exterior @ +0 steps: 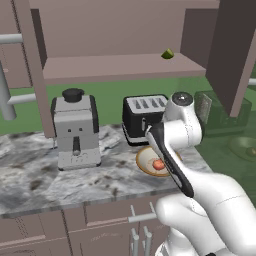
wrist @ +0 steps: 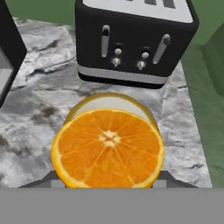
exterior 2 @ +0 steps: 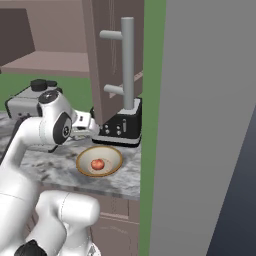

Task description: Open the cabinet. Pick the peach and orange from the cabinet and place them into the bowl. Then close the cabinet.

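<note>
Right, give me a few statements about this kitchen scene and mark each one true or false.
1. The peach lies in the bowl. True.
2. The cabinet doors are shut. False: they stand open.
3. The orange sits between the fingers of the hand, above the bowl. True.
4. The toaster is white. False: it is black.
5. A green fruit lies on the cabinet shelf. True.

Kitchen, marble counter (exterior: 30, 175), toaster (exterior: 142, 117), cabinet (exterior: 115, 65)
</note>
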Motion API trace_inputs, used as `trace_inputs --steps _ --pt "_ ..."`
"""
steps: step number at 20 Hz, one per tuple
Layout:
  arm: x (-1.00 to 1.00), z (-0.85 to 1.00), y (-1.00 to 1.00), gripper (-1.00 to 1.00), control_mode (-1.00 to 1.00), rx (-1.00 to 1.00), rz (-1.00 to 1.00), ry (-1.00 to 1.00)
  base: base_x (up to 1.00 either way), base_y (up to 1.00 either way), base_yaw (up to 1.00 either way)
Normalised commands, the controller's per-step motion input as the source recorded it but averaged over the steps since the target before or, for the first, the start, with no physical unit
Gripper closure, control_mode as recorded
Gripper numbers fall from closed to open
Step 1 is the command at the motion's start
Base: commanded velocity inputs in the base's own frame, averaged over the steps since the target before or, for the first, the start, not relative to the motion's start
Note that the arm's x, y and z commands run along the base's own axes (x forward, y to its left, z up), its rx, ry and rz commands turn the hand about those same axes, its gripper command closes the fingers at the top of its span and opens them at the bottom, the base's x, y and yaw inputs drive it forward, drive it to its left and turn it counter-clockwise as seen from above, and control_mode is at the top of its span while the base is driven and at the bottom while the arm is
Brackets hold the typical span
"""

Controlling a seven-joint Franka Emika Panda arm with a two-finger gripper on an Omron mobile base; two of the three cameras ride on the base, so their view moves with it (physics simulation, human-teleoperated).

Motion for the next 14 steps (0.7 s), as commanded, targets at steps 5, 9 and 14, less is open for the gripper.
trace_inputs --steps 5,9,14 --pt "0.31 -0.46 0.0 1.0 -1.0 0.0 0.0 0.07 0.0 0.0 0.0" --pt "0.1 -0.69 0.0 1.0 -1.0 0.0 0.0 0.16 0.0 0.0 0.0" --pt "0.26 -0.65 -0.04 1.0 -1.0 0.0 0.0 0.06 0.0 0.0 0.0"
